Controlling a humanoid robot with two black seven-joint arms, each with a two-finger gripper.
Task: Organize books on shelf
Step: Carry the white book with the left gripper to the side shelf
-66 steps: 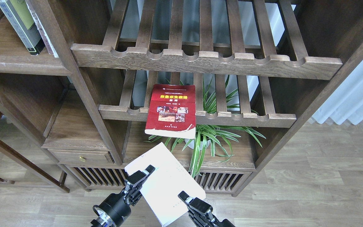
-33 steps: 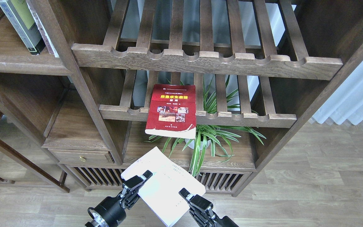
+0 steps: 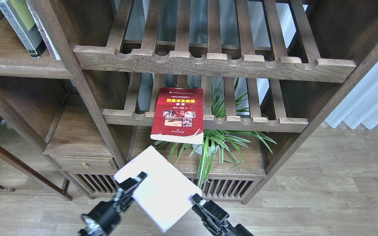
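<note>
Between both hands, white book, long axis diagonal

Pale grey book top cut off by frame edge, white book's cover txt washed out, plant pot mostly hidden by leaves

Bright, even daylight; source rear right, through pale curtain. White book overexposed, cover detail blown out. Cabinet recesses shadowed. Focus sharp; slight softness on left end effector.
</note>
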